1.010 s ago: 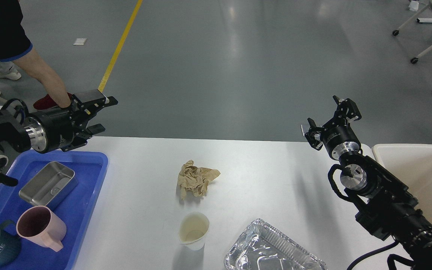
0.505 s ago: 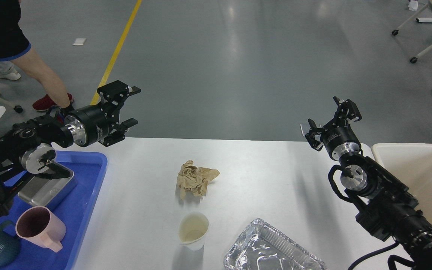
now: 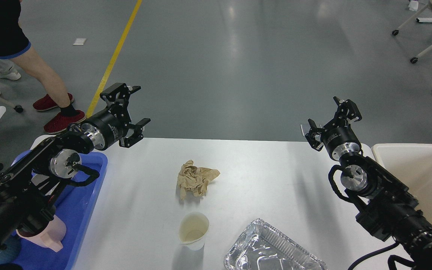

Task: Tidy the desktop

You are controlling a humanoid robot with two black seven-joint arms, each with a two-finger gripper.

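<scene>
The desk (image 3: 261, 176) is only partly tidied, by my reading: the blue tray (image 3: 84, 202) at its left end, just below and behind the left pincer (image 3: 131, 114), already holds a pink mug (image 3: 49, 234), while three things lie loose on the bare top. The foil tray (image 3: 268, 247) sits at the near edge, well below and left of the right pincer (image 3: 332, 118); the crumpled brown paper (image 3: 195, 180) lies between the two pincers, nearer the left one and below it; the paper cup (image 3: 193, 229) stands nearer the robot than the paper, apart from it. A white bin (image 3: 426, 176) waits just right of the right arm. Both arms reach forward over the far edge, each pincer spread open and holding nothing.
</scene>
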